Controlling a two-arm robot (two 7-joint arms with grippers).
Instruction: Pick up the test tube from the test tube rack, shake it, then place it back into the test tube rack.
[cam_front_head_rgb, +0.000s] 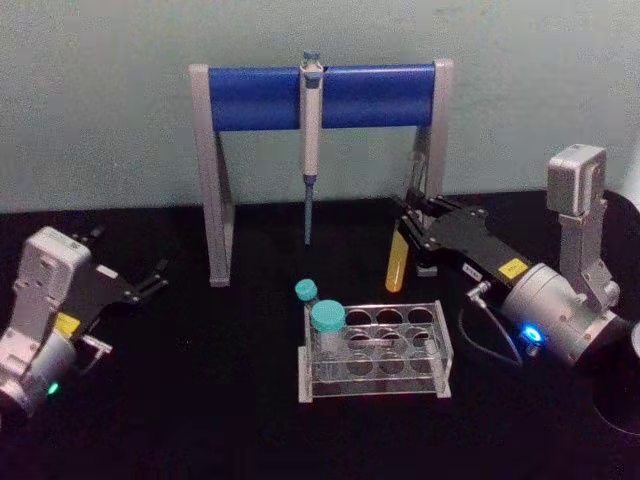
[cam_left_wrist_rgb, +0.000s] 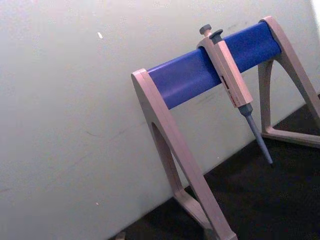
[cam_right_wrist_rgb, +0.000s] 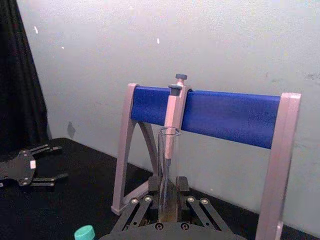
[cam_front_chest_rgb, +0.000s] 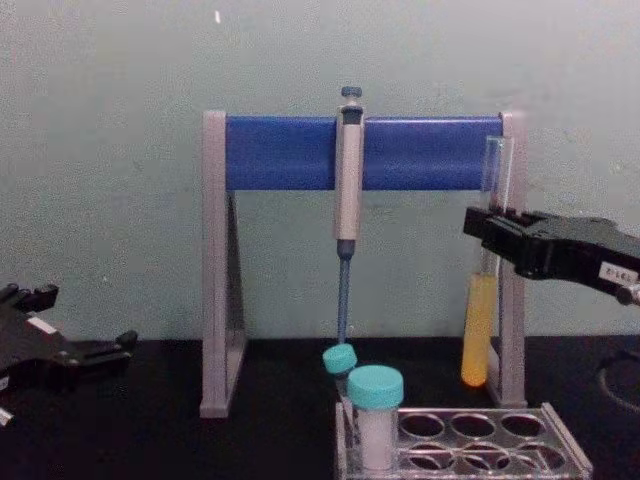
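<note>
Status: right tool (cam_front_head_rgb: 404, 236) is pinching the test tube (cam_front_head_rgb: 398, 268) on its clear upper part, fingers pressed onto the glass. The tube is hanging near upright, up behind the rear right corner of the test tube rack (cam_front_head_rgb: 375, 392), fully out of the holes and not touching it. Yellow-orange liquid is sitting in its lower part, and the mouth is uncapped.

Step, as I'm reading it: pick-up is done, shake is in hand or about to start. I can't tell motion from one moment.

The next move is calling for a short, controlled shake, mouth kept up so nothing slops out. Then it needs the round bottom lined over a free hole and lowered straight. Two teal-capped tubes (cam_front_head_rgb: 327, 318) are occupying the rack's left end, so a right-hand hole is looking easiest.

Idle side: left tool (cam_front_head_rgb: 150, 280) is sitting well left of the rack, fingers spread, holding nothing.

Views:
- Chest view is giving the liquid level, and the tube bottom riding above the rack's top plate.
- Head view is giving the free holes, and the tube sitting behind the rack, not over it.
- Right wrist view is showing the tube's open rim against the stand (cam_right_wrist_rgb: 210, 114) and pipette (cam_right_wrist_rgb: 175, 112).
- Left wrist view is pointing at those two, away from the rack.
</note>
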